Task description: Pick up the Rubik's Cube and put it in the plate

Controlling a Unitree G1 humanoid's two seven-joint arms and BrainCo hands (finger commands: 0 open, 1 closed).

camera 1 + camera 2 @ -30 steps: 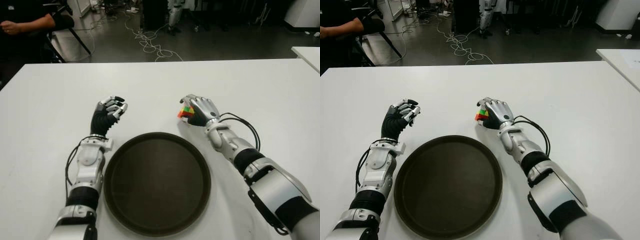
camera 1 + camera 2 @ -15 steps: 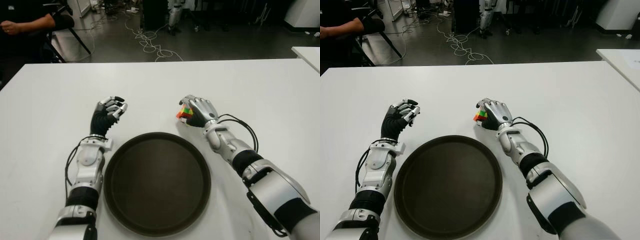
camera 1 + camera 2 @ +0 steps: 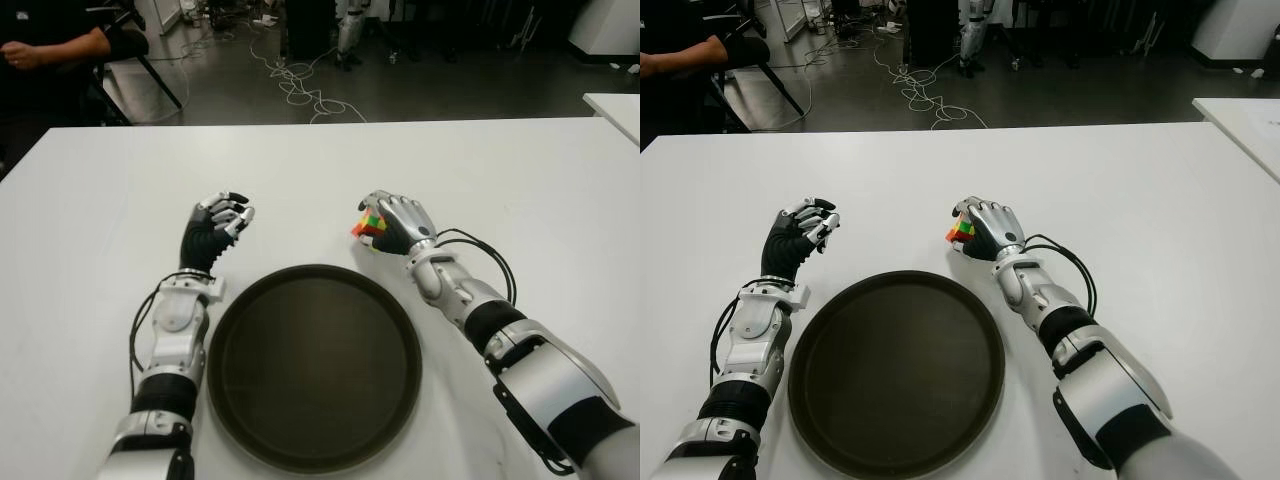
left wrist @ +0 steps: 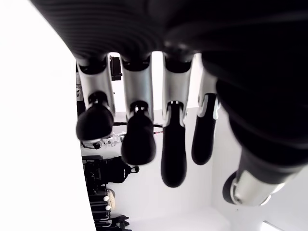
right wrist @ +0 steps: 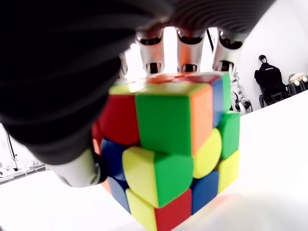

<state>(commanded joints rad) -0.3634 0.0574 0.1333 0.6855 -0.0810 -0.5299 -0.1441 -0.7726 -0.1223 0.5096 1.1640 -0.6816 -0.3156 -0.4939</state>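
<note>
Holding the Rubik's Cube (image 3: 368, 226), your right hand (image 3: 398, 222) sat just beyond the far right rim of the plate (image 3: 314, 366), close to it but not over it. The fingers (image 5: 188, 50) were curled over the cube's top and far side, and the thumb pressed its near side, so the grip was closed on the cube. The cube peeked out from the hand on the side facing the plate's middle, showing orange, green and yellow squares. From the wrist camera, its lower edge looked close to the white table (image 3: 500, 180); whether it touched the surface, you could not tell.

Your left hand (image 3: 213, 229) showed beyond the plate's far left rim, well apart from the cube. Its fingers (image 4: 137, 137) were loosely curled and held nothing. The round dark plate lay on the table between your two forearms, with nothing in it. Beyond the table's far edge from the plate, cables (image 3: 300, 85) lay on a dark floor.
</note>
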